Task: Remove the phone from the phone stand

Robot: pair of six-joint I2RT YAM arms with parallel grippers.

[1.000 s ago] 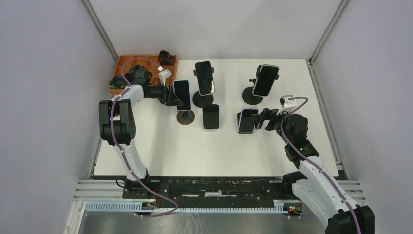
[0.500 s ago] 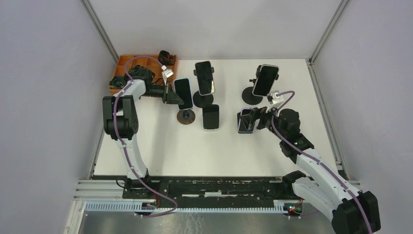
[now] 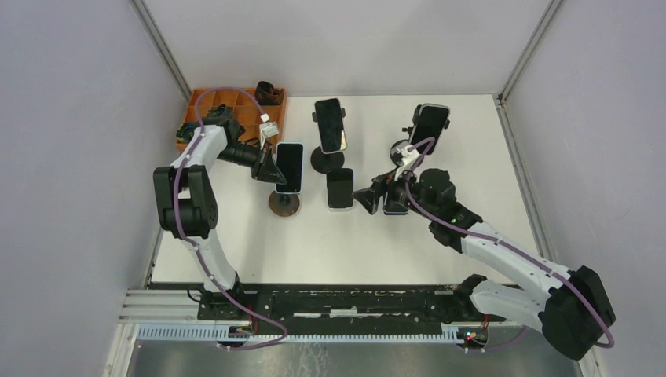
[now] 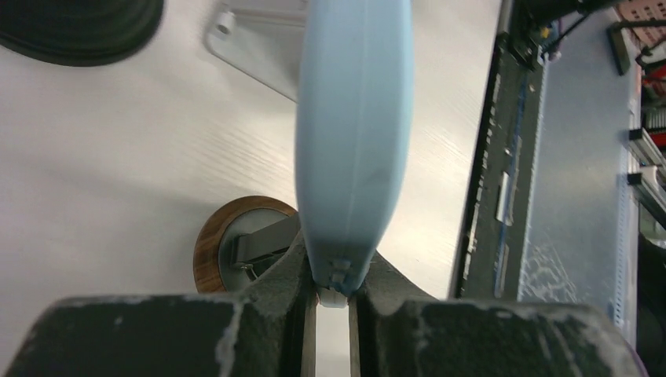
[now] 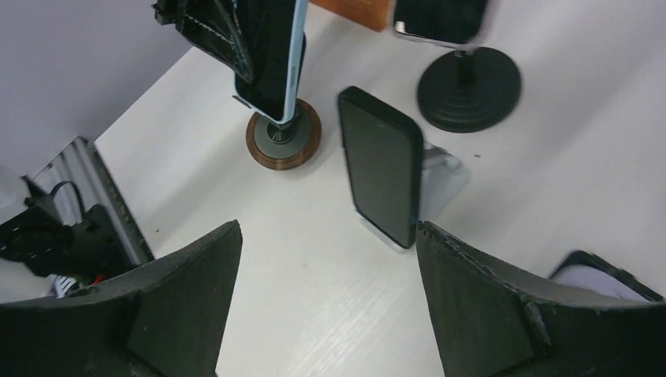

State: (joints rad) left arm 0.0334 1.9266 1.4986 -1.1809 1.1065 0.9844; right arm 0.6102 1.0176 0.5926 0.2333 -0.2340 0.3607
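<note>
My left gripper [image 3: 267, 165] is shut on the left edge of a phone [image 3: 289, 166] in a light blue case; in the left wrist view the fingers [image 4: 292, 276] clamp its rim [image 4: 353, 133]. Just below it is the phone stand [image 3: 283, 203], with a round wooden base [image 4: 206, 253]. I cannot tell whether the phone still touches the stand's head. My right gripper [image 3: 371, 196] is open and empty [image 5: 328, 236], well above the table, facing a dark phone [image 5: 381, 165] on a pale stand.
Two more phones [image 3: 330, 126] [image 3: 428, 128] stand on black round-based stands at the back. Another phone [image 3: 394, 207] lies partly under my right arm. An orange tray [image 3: 236, 102] of parts sits at the back left. Walls close in on both sides.
The left gripper shut on the blue-cased phone, then pulled it toward the near left; the wooden base shifted with it. The right arm swung left, away from the right-hand phone.
</note>
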